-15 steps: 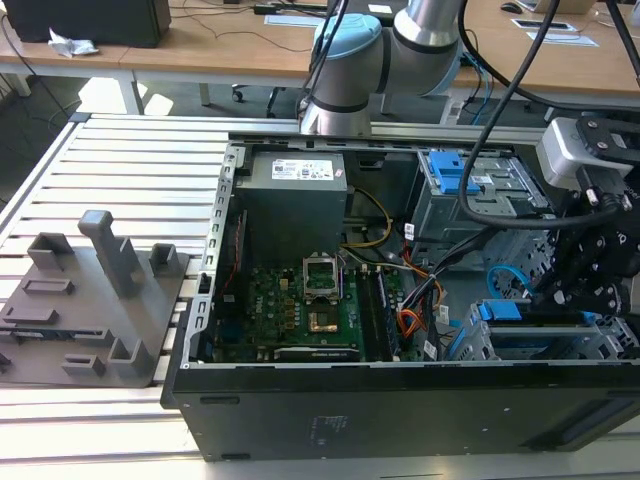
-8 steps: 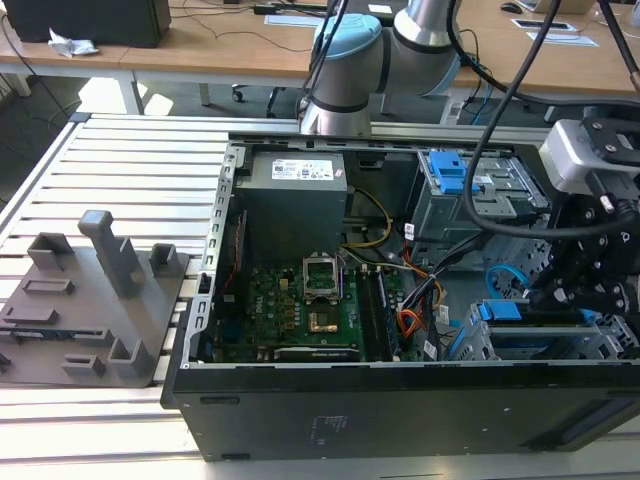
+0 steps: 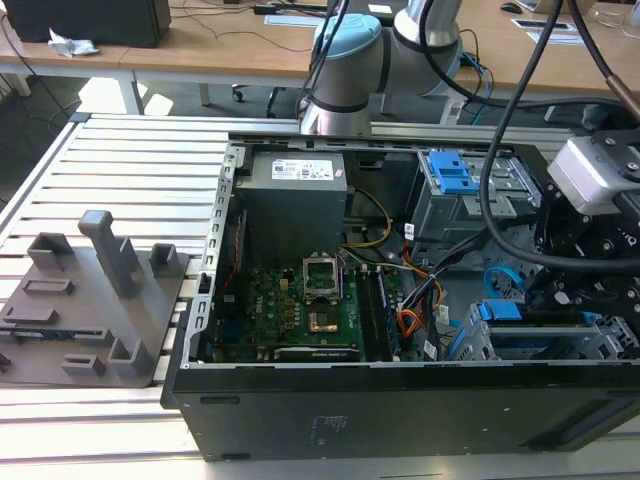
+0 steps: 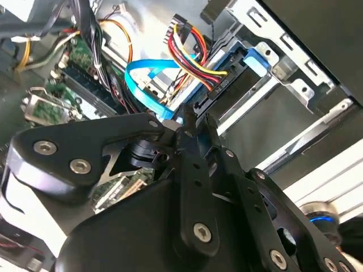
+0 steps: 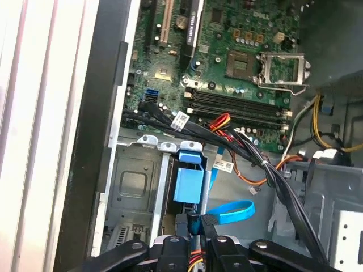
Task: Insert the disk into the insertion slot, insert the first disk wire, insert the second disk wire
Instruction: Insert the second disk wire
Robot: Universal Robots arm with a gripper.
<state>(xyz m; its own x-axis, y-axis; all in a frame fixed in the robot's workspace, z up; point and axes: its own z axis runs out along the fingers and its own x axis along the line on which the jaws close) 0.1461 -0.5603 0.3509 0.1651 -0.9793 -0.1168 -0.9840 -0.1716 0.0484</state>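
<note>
The disk, in its bright blue carrier (image 3: pixel 499 311) (image 5: pixel 188 185) (image 4: pixel 245 61), sits in the insertion slot (image 3: pixel 560 345) (image 5: pixel 133 187), a silver perforated cage at the case's front corner. A bundle of red, yellow and black wires (image 4: pixel 191 48) ends in a black plug (image 4: pixel 219 85) seated on the disk's rear edge. A flat blue wire (image 4: pixel 148 71) (image 5: pixel 232 212) loops to a small blue plug pinched between my fingertips. My gripper (image 4: pixel 189 122) (image 5: pixel 194 224) is shut on that plug, right at the disk's rear edge beside the black plug.
The open black case (image 3: pixel 400 410) holds a green motherboard (image 3: pixel 300 310) (image 5: pixel 238 56), a grey power supply (image 3: pixel 295 185) and a taller cage with a blue latch (image 3: pixel 450 170). Black cable bundles (image 5: pixel 272 170) cross beside the slot. A grey fixture (image 3: pixel 100 300) stands outside the case at the exterior view's left.
</note>
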